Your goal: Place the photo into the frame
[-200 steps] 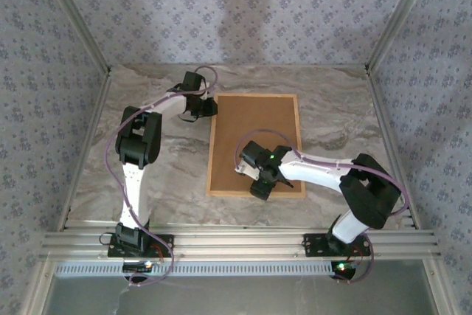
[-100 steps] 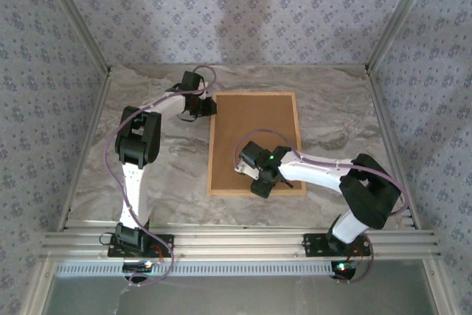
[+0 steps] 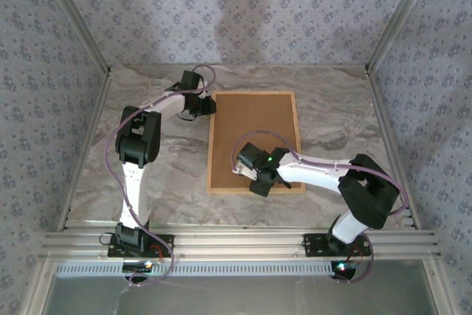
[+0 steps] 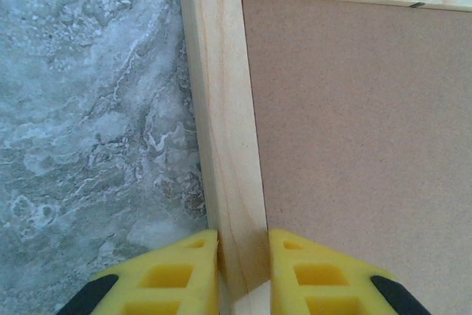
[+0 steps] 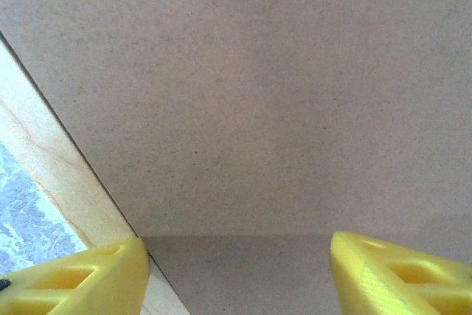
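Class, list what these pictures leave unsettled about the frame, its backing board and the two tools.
- Whatever lies under the backing board: the board covers it in every view.
- Right tool, touching the board or hovering: the right arm hides its tips from above; its own view cannot tell.
- The frame, near edge: partly behind that arm, top view.

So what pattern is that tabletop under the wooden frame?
Grey-white marble veining, clearest in the left wrist view, where the tabletop lies beside the frame.
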You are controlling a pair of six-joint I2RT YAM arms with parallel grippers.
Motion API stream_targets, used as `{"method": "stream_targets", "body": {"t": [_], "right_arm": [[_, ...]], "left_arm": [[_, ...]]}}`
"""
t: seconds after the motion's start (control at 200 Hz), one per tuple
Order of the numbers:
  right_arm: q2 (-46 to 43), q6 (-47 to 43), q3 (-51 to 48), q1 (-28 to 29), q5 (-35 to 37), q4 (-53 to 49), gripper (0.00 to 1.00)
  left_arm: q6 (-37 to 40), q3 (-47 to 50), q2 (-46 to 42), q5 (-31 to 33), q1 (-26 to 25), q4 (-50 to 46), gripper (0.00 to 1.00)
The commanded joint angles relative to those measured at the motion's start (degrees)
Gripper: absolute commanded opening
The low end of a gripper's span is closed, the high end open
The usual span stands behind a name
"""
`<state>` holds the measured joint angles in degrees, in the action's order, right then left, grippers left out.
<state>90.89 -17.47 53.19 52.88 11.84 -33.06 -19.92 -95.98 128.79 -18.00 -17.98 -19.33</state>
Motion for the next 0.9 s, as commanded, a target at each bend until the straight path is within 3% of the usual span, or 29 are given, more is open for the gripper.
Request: {"method": "stream_targets", "body": {"t": [0.0,0.425,0.685,0.895], "right_arm": [[1.9,-0.8,1.1,-0.3,4.4,8.0,0.67],[1.8,-1.3,2.1,-0.1,2.1,5.8,0.72],[-3.9,0.3,1.6,-0.7,-7.7,0.5,0.8],[-8.5,7.1,0.9,-7.1,-12.7,2.0,0.85]], "left_arm": [[1.5,-1.0,1.5,-4.0,-0.8,-4.2,0.22],[1.7,-2.2,1.2,-2.9,-0.6,-5.3,0.3],[1.2,-5.1,0.7,-0.8,0.4,-6.0,0.53],[0.4,-6.8,-1.3,1.7,0.9,-6.0,0.66]]}}
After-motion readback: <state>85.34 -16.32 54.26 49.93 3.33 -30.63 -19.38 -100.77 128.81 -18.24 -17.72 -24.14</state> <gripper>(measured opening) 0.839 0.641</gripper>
